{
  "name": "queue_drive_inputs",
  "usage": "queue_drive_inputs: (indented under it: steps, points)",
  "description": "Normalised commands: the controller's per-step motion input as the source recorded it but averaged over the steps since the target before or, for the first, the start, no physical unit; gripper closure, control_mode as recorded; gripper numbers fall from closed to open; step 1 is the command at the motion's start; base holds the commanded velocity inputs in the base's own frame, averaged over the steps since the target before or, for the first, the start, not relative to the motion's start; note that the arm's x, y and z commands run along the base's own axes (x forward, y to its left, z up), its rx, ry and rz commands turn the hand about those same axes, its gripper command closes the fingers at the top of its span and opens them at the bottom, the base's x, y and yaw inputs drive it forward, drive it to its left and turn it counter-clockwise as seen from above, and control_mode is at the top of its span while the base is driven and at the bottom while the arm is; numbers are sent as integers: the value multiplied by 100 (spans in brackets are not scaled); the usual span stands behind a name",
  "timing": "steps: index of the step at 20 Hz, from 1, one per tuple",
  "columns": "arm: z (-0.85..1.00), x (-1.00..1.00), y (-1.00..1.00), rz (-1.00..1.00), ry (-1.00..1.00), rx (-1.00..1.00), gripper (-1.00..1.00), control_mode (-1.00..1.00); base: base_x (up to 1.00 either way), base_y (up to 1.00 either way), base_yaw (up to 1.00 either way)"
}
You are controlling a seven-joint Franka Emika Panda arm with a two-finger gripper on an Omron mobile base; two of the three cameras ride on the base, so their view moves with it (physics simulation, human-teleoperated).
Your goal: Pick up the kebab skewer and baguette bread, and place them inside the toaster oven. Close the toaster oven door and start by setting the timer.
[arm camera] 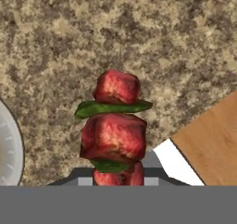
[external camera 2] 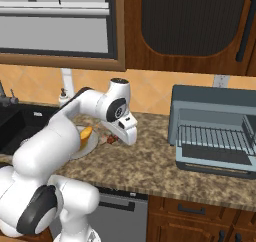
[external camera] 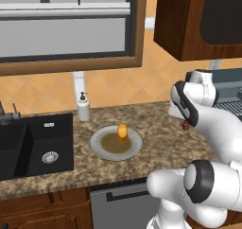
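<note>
A: Item one, gripper (external camera 2: 113,138)?
B: Jaws clamped on the kebab skewer (arm camera: 114,128), held above the speckled counter (external camera 2: 150,161). In the hand view the red meat chunks and green slices rise from between the finger tips.

A: Skewer's place relative to the grey plate (external camera: 99,150)?
B: Just off the plate's rim on the toaster oven side, lifted clear of the stone.

A: Item two, baguette bread (external camera: 122,132)?
B: On the grey plate, near its middle, lying flat.

A: Item three, toaster oven (external camera 2: 215,131)?
B: Well apart from the plate, further along the counter. The toaster oven door (external camera 2: 214,157) lies folded down flat in front; wire rack visible inside.

A: Other stock near the plate?
B: Soap dispenser (external camera: 83,107) behind it by the wall; black sink (external camera: 35,147) on the side away from the oven.
</note>
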Motion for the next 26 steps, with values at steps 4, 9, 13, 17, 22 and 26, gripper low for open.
queue_drive_inputs:
  steps: [4,9,13,17,22,26]
  points:
    - [16,-15,-38,-17,4,0,100,-100,0,0,0]
    - [15,-23,-43,-13,1,0,100,-100,0,0,0]
    - [5,-19,-50,-12,0,0,100,-100,0,0,0]
    - [0,-3,-66,-12,0,0,100,-100,0,0,0]
    - [0,0,-56,-14,0,0,100,-100,0,0,0]
    - [0,0,-52,-14,0,0,100,-100,0,0,0]
